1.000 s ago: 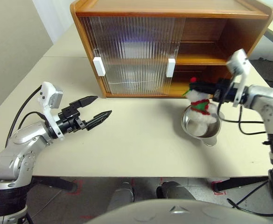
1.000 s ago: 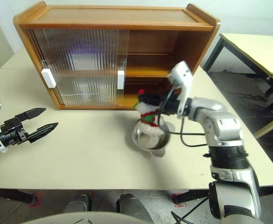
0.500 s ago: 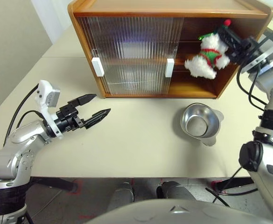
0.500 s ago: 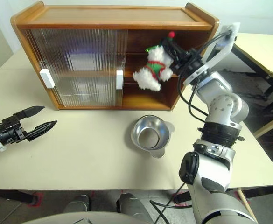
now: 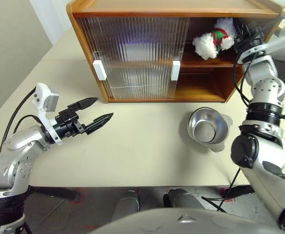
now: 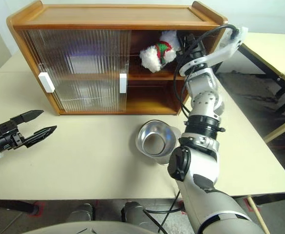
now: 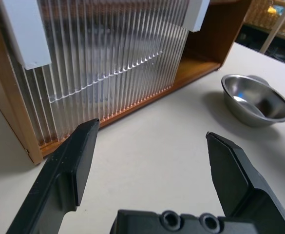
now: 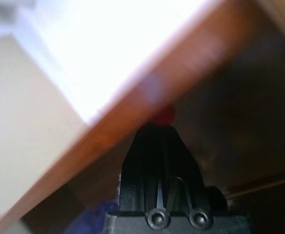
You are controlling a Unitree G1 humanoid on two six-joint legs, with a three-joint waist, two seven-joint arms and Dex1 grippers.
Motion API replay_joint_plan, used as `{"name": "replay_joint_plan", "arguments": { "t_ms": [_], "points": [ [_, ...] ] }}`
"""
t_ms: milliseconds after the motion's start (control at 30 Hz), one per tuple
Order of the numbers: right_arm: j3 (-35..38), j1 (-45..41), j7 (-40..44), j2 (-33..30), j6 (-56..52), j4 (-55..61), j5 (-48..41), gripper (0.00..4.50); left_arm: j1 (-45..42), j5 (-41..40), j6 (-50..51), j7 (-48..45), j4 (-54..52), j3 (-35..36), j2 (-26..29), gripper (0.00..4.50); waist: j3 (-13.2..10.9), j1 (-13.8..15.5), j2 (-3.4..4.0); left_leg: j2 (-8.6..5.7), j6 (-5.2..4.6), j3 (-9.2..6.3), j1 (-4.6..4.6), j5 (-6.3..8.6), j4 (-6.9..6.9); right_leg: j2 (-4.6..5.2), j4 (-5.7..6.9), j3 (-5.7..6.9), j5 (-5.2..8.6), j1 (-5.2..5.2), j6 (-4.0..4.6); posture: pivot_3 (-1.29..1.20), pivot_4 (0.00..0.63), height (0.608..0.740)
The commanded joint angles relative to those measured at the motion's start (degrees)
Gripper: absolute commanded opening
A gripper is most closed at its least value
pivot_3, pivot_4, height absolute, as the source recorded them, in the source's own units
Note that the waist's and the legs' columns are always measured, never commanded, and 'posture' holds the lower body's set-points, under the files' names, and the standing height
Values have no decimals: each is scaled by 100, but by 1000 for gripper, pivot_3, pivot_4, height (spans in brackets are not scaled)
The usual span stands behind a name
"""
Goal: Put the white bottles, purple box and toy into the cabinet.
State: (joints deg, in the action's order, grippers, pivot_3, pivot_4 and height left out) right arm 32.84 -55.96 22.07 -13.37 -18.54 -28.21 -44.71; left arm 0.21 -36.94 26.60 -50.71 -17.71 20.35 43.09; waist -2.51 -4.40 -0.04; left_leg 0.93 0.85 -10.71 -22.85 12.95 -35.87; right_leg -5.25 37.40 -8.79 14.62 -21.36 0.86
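Plush toy (image 5: 213,41) hangs inside cabinet (image 5: 132,48) upper shelf, open side, w/ right gripper (image 6: 180,43) clenched on its hat so it clears the shelf edge. Steel bowl (image 5: 209,129) sits below gripper on table. Left gripper (image 5: 93,113) spread wide, idle, well apart.

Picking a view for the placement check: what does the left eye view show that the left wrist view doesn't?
Left eye view: the toy in the cabinet's upper compartment, on the right gripper, which is shut on it; the left arm too. Left wrist view: a close look at the left gripper, fingers wide open over bare table. Both: ribbed sliding doors, white handles, steel bowl.
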Motion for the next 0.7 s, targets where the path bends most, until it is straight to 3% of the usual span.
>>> {"name": "replay_joint_plan", "arguments": {
  "t_ms": [33, 400, 700],
  "points": [
    [181, -191, -171, 70, 461, -445, -54, 40, -28, -80, 38, -43, -67, 176, 133, 4500, -1, 8, 2, 0, 0, -1, -3, 0, 0, 0, 0, 1, 0, -3, 1, -101, 57, 740],
    [-55, -760, -208, 217, 2105, -1737, 635, 40, 25, -104, -23, -18, -108, 114, 67, 4500, -8, -40, 18, 18, -2, 3, -21, 1, 4, -1, 5, 4, -9, -24, 14, -101, 66, 740],
    [-53, -1083, -293, 237, 2775, -2730, 979, 40, 118, -98, -61, -44, -211, 46, 23, 4500, -12, -43, 25, 31, -2, 4, -23, 1, 6, -3, 6, 4, -15, -29, 25, -103, 74, 740]
  ]
}}
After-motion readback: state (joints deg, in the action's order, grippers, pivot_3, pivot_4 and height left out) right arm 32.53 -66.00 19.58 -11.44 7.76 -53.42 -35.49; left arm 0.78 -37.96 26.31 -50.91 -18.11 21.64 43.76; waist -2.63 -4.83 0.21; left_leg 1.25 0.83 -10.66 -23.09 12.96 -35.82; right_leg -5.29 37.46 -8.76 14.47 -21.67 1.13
